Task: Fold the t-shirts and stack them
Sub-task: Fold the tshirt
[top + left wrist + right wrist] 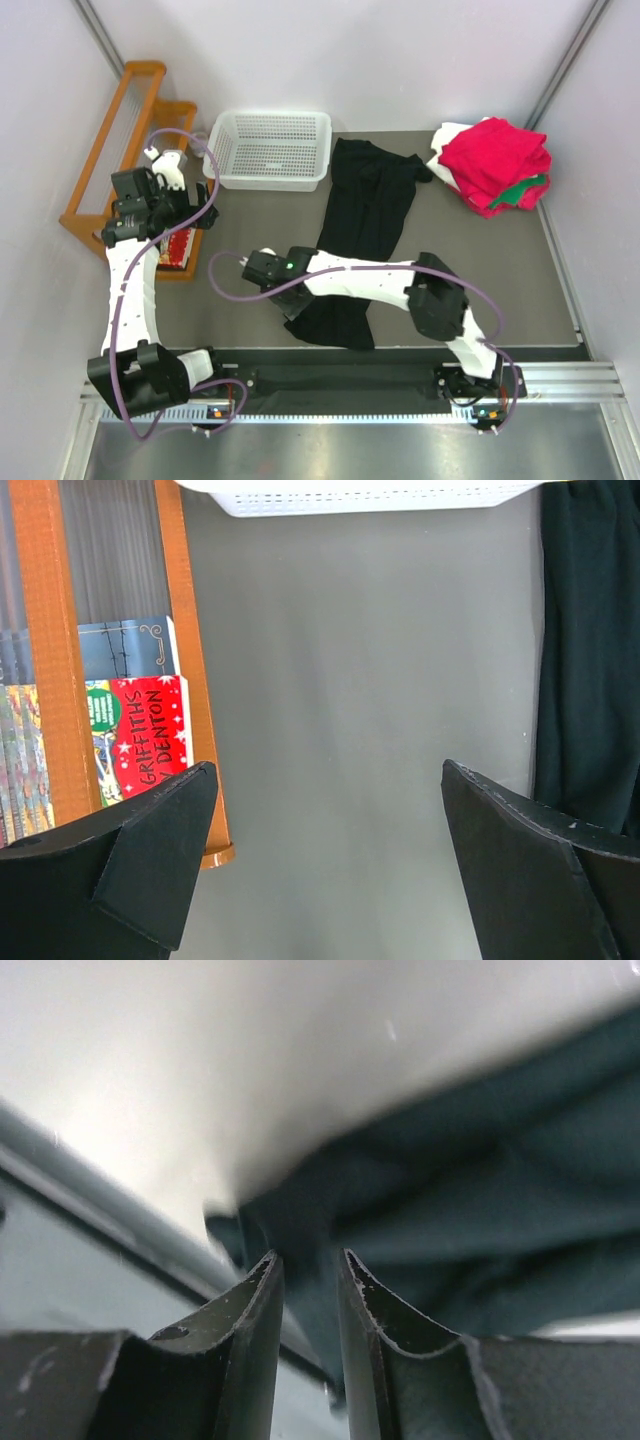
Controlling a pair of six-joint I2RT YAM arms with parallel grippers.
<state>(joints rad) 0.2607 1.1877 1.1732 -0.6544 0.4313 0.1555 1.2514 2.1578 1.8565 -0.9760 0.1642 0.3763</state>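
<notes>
One black t-shirt [370, 200] lies at centre; three folded shirts [495, 165], red, green and white, at two o'clock. Right arm stretches left, right gripper [308, 1280] part open above the black hem at six; left gripper [328, 768] gapes at nine.

Overhead shot is looking bright and sharp, with soft even light coming from above and only faint shadows sitting on the table [245, 215] under the arms. Ahead of the left gripper [330, 770] everything is showing crisp, no glare. Past the right gripper [308, 1260] it's getting rough: the black shirt [480, 1220] is blurring and reading teal, and the pale table is blurring too above the jaws.
</notes>
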